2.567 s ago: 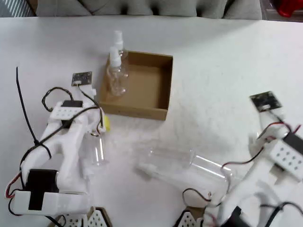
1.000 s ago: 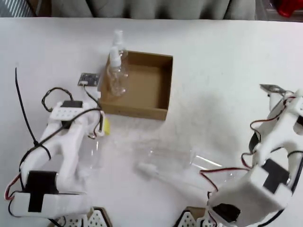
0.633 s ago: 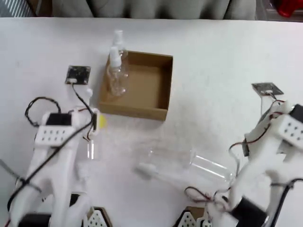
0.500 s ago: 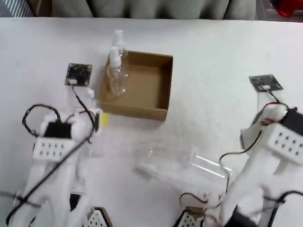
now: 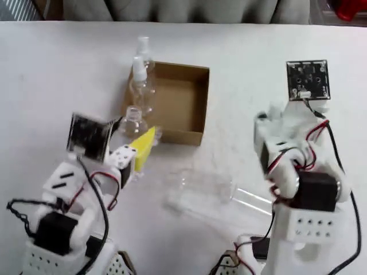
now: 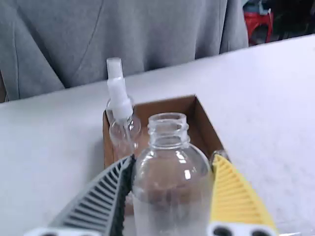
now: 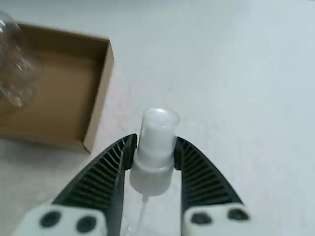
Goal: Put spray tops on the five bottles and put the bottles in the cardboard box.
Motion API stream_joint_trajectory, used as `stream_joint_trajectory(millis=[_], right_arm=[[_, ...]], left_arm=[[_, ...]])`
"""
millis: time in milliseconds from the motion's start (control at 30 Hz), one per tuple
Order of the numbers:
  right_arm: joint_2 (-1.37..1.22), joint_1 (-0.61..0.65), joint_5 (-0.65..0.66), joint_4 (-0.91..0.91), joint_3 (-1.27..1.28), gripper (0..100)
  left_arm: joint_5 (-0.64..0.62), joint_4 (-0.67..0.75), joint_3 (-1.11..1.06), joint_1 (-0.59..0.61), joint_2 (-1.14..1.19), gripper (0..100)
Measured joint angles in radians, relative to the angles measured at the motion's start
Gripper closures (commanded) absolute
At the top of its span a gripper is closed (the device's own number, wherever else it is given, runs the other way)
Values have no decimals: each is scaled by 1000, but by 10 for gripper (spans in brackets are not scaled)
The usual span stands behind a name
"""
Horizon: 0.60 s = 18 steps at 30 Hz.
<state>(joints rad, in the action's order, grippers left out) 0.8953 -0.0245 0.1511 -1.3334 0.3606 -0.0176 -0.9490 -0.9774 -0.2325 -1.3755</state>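
The left end effector grips the uncapped bottle mid-body, likely light and slick; the right end effector pinches the spray top by its stiff collar.

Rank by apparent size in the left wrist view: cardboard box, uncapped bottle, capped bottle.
1-2. uncapped bottle and cardboard box: alike; the bottle is nearest the camera, so unranked.
3. capped bottle: smallest.

Three upright bottles, one cardboard box
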Motion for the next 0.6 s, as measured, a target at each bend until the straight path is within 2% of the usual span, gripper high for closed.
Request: stream_joint_trajectory(millis=[233, 367, 467, 600], right_arm=[[167, 87, -18, 149, 2, 983], [344, 180, -97, 163, 26, 984], [425, 255, -135, 198, 43, 984], [470, 362, -144, 361, 61, 984]], left_arm=[[0, 206, -230, -51, -212, 977], [0, 281, -358, -57, -370, 977], [0, 311, -384, -57, -434, 977], [0, 362, -385, -55, -440, 979]])
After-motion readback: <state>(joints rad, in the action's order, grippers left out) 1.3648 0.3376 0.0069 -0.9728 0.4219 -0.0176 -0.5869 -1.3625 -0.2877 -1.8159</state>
